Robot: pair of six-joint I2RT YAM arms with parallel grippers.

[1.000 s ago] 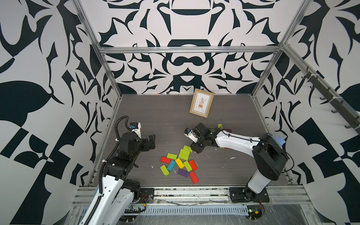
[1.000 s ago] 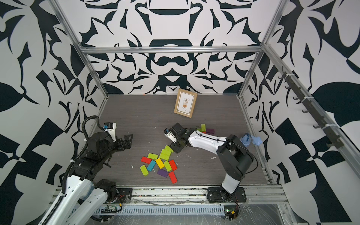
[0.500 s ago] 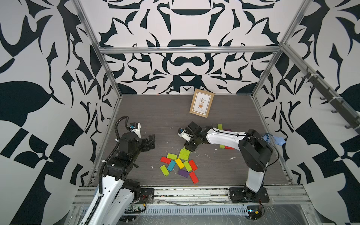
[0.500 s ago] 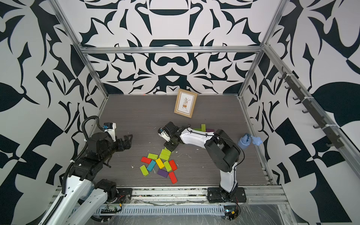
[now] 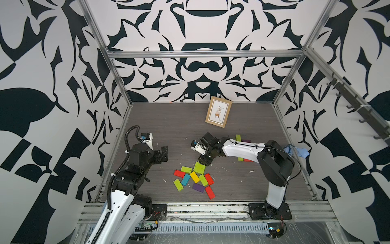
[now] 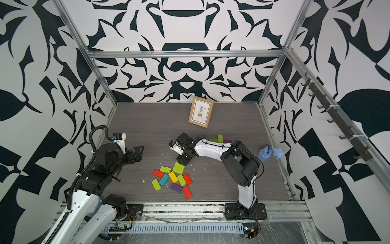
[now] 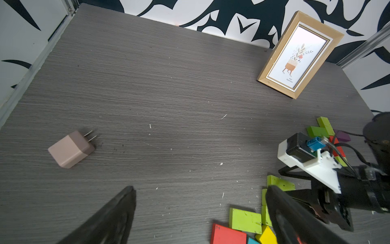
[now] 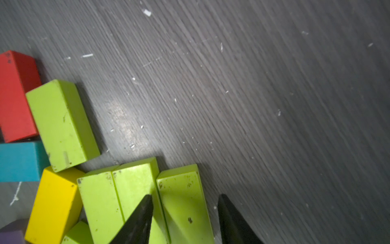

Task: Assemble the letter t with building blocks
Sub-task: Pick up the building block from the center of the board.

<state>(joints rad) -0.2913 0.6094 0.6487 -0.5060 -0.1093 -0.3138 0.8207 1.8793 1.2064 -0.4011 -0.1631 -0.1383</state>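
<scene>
Change since a second ago: right gripper (image 5: 204, 162) is sliding toward the left arm's side of the table (image 5: 168, 122). Its arm is reaching out farther from its base, and the jaws are narrowing. The left arm is keeping its pose.
Right jaws: standing part-way apart, straddling one lime green block (image 8: 179, 181) at the far edge of the pile. One finger (image 8: 139, 219) is overlapping the neighbouring lime block and the other (image 8: 232, 219) is sitting over bare table. A sliver of gap is showing on each side, so nothing is being gripped.
Left jaws: left gripper (image 7: 200, 188) is standing wide apart, holding nothing and hovering above the table.
Pile: building blocks (image 5: 194, 179) are lying flat at the front middle of the table, in lime, red, yellow, blue and purple, several touching.
Second group: more blocks (image 5: 238, 137) in lime, purple and red are lying beyond the right forearm, partly hidden by it.
Other items: wooden picture frame (image 5: 218, 112) is leaning near the back wall. Wall charger (image 7: 70, 149) is lying on its side, well apart from the blocks. Pale blue object (image 5: 296, 151) is sitting at the right edge; what it is cannot be told.
</scene>
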